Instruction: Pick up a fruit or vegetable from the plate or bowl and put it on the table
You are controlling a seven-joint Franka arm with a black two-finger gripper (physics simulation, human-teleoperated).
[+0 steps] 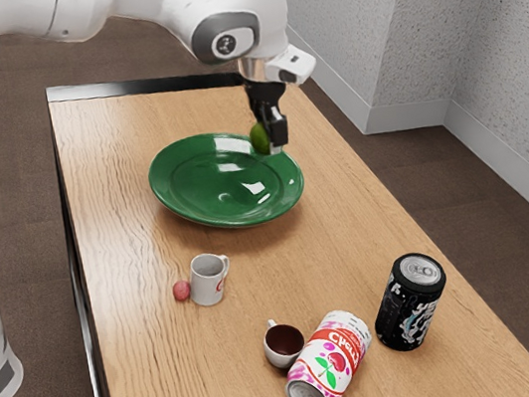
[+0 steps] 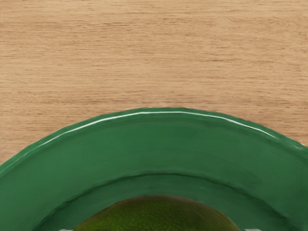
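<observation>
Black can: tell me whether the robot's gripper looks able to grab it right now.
Probably not: the gripper already seems closed on a green fruit, though nothing covers the black can from above.

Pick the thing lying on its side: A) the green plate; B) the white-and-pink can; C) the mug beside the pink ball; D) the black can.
B: the white-and-pink can lies along the tabletop, while the black can stands upright.

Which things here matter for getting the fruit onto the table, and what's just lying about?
Part of the job:
- green fruit, held in the fingers
- green plate
- wooden table

Just lying about:
- white mug
- reddish ball
- small cup
- cherry-print can
- black can
</observation>
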